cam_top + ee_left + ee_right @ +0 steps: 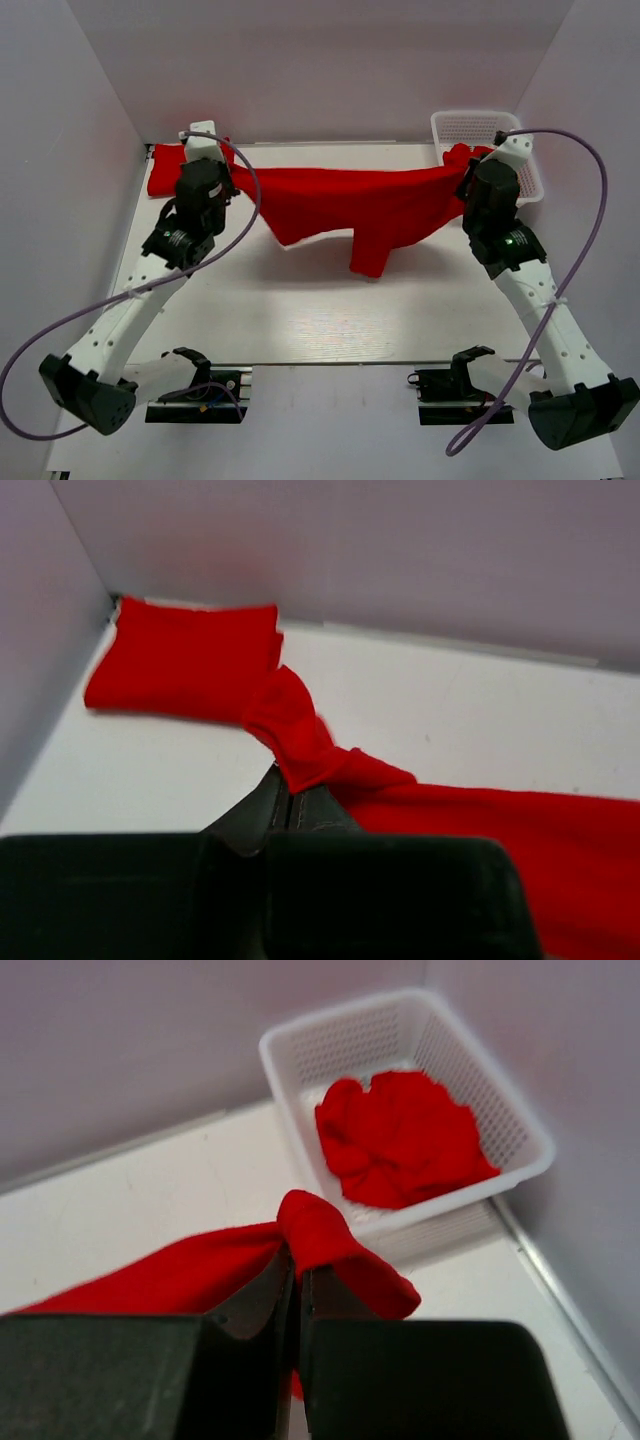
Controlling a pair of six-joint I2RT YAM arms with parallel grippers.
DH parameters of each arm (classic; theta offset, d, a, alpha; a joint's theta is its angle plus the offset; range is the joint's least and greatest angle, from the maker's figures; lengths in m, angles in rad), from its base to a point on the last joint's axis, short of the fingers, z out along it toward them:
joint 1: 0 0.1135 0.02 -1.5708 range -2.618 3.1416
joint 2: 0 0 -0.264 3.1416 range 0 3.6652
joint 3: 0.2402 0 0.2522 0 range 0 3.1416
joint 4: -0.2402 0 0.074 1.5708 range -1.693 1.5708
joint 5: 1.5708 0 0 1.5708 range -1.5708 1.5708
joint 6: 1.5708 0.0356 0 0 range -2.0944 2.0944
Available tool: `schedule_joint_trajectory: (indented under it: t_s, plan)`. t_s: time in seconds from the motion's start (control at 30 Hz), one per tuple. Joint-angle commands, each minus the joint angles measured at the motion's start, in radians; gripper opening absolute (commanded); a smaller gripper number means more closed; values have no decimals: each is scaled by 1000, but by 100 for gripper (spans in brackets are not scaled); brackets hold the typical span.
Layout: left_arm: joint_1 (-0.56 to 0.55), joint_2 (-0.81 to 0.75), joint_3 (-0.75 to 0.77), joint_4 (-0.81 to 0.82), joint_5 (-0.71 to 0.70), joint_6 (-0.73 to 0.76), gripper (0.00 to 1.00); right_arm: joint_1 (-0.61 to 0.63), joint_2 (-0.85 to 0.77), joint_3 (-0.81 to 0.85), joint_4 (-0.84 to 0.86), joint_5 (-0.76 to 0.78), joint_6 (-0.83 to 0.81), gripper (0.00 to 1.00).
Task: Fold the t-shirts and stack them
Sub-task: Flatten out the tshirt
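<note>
A red t-shirt (350,205) hangs stretched above the table between my two grippers, a sleeve drooping in the middle. My left gripper (290,792) is shut on its left end, the cloth (300,740) bunching out past the jaws. My right gripper (298,1265) is shut on its right end (320,1225). A folded red t-shirt (185,660) lies flat in the far left corner, also seen from above (168,172). A crumpled red t-shirt (400,1140) lies in the basket.
The white lattice basket (290,1065) stands in the far right corner, against the walls; it shows from above (470,125) behind my right arm. White walls close the table at left, back and right. Two black stands (195,395) sit at the near edge.
</note>
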Motion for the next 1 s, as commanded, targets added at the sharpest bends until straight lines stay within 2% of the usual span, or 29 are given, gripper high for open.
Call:
schedule_joint_trajectory:
  t_s: [0.0, 0.2, 0.47, 0.63, 0.8, 0.93, 0.97]
  plan:
    - [6, -99, 88, 30, -69, 94, 0, -6, -56, 91, 80, 161, -108, 0]
    - [6, -242, 136, 30, -33, 164, 0, -6, -162, 174, 137, 165, -214, 0]
    - [6, -386, 183, -5, 79, 180, 0, -3, -280, 288, 132, -11, -309, 0]
    - [6, -414, 205, -37, 161, 145, 0, -2, -310, 334, 112, -73, -320, 0]
    - [6, -414, 191, -46, 179, 123, 0, -5, -293, 316, 111, -87, -324, 0]
    - [6, -371, 137, -55, 101, 68, 0, -3, -242, 253, 128, -86, -309, 0]
    - [6, -357, 98, -55, 80, 59, 0, -6, -231, 193, 137, -90, -302, 0]
